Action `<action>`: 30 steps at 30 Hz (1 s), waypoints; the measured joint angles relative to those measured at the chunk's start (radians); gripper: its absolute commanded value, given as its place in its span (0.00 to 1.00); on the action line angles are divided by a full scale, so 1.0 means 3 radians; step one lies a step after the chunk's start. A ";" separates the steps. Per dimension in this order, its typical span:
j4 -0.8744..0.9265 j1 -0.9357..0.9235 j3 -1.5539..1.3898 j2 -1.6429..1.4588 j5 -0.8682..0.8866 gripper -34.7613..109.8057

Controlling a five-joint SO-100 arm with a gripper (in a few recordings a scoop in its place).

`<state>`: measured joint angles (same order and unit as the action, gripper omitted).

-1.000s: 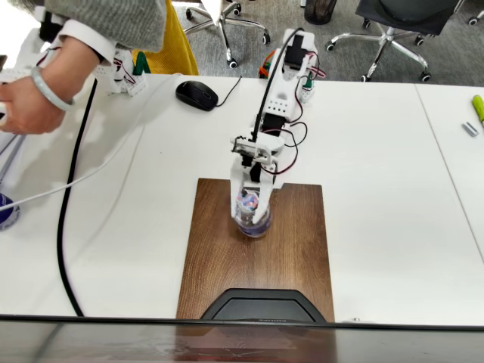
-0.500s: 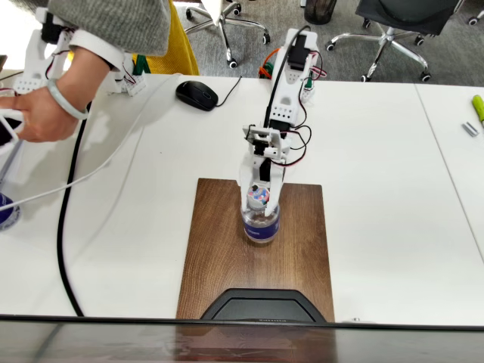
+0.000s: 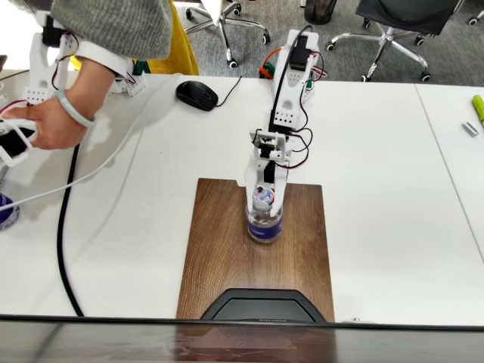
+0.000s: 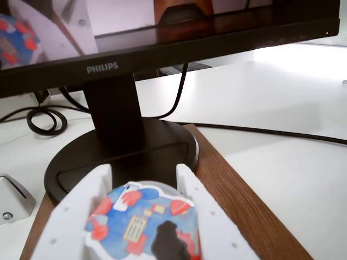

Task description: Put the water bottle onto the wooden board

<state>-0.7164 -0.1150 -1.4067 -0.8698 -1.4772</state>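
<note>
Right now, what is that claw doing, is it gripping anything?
Claw: its fingers flank the water bottle, which stands upright on the wooden board; it grips the bottle.

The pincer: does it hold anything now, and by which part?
Yes, the water bottle, by its cap. The pincer has a finger on each side of the water bottle at its cap, and the bottle stands upright on the wooden board.

water bottle (image 3: 265,221) upright on wooden board (image 3: 219,249), mouse (image 3: 197,94) behind
</note>
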 measured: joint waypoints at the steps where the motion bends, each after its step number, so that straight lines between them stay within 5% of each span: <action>1: -0.0015 0.0000 0.0000 0.0000 0.0000 0.24; 15: -0.0026 -0.0020 0.0000 0.0026 -0.0148 0.25; 18: 0.0092 0.0005 0.0000 0.0026 -0.0169 0.38; 25: 0.0174 -0.0066 0.0005 0.0020 -0.0225 0.41; 30: 0.0174 -0.0046 0.0005 0.0020 -0.0225 0.58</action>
<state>-0.6642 -0.1289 -1.4051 -0.8636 -1.5447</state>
